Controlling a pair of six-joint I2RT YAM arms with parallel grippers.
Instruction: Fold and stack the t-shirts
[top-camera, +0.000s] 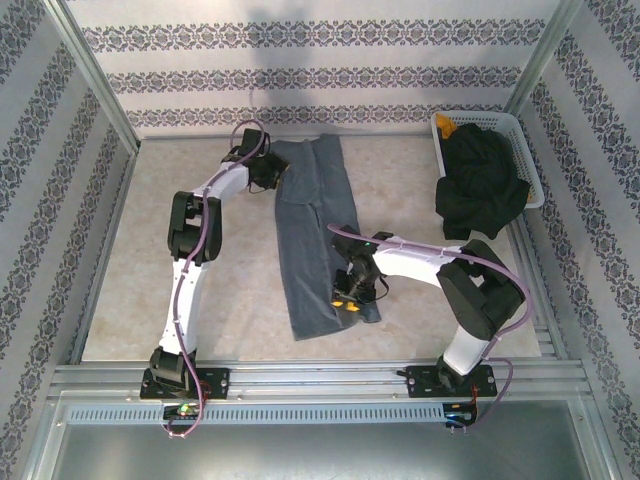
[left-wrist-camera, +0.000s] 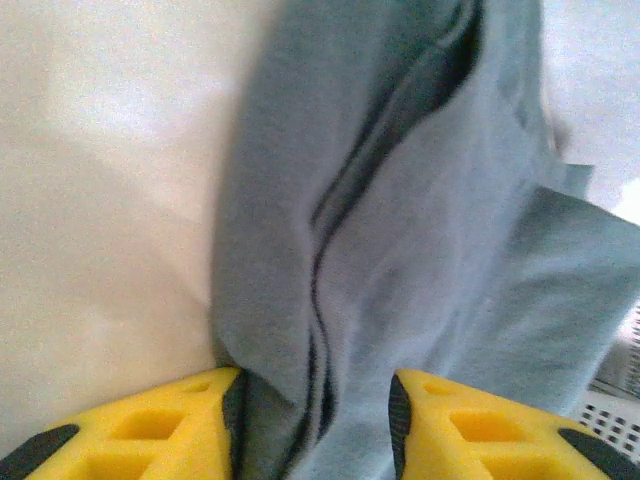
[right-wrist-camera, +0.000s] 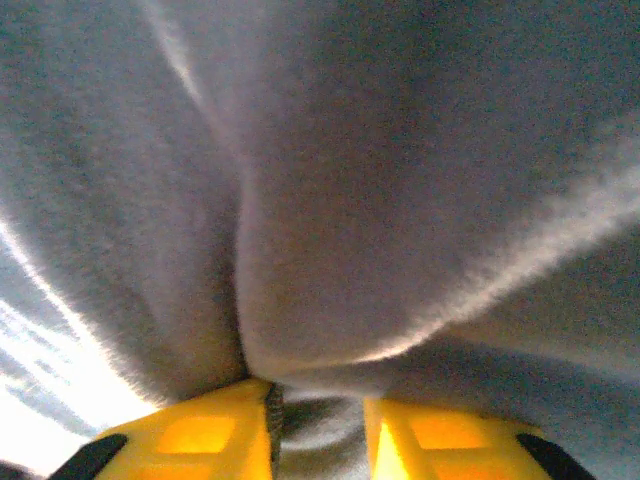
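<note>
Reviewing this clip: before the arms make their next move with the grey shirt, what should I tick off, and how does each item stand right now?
1. Left gripper holding the grey shirt: not yet, its fingers are part open over the cloth.
2. Right gripper holding the same shirt: no, its fingers are opening.
3. Grippers at opposite ends: ok, left at the far end, right at the near end.
4. Shirt folded into a long strip: ok in the top view.
5. Layers lined up edge to edge: cannot tell.
6. Black shirt out of the way: ok, it lies in the basket, spilling over its near rim.
</note>
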